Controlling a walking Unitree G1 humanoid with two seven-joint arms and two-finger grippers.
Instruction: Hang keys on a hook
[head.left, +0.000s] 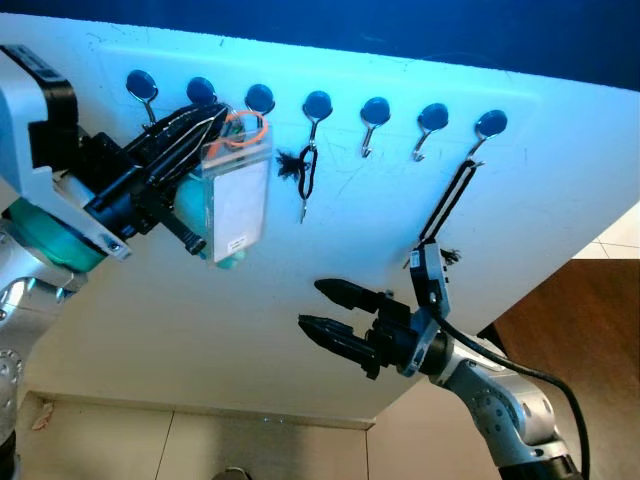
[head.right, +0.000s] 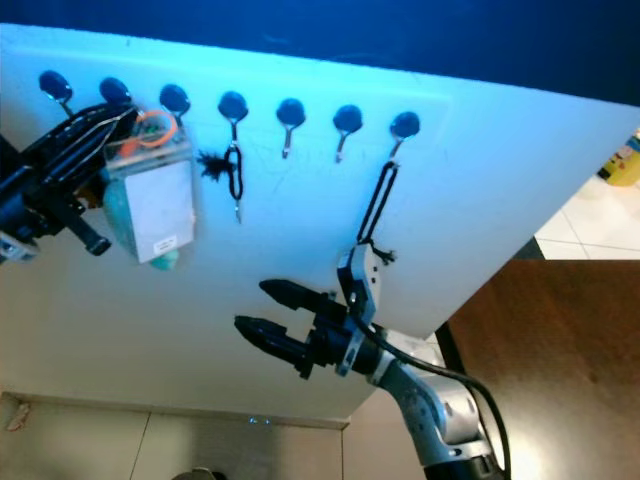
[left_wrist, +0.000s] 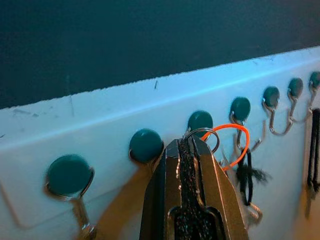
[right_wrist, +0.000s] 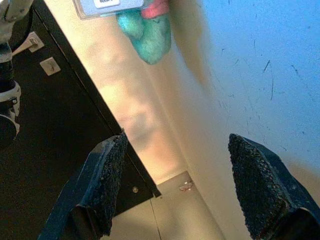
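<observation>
A white wall (head.left: 330, 240) is carrying a row of hooks (head.left: 376, 112). The left gripper (left_wrist: 192, 145) is pinching a clear card pouch (head.left: 238, 195) with an orange band (left_wrist: 235, 142) and a metal ring, maybe the keys, up beside the third hook (left_wrist: 201, 121). Lower down, the right gripper (head.left: 325, 308) is hanging with its fingers apart, holding nothing.

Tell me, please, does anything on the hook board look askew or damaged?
Nothing looks broken. The left gripper holds the key bundle at the third hook, its ring not visibly seated. The board shows faint scratches.
</observation>
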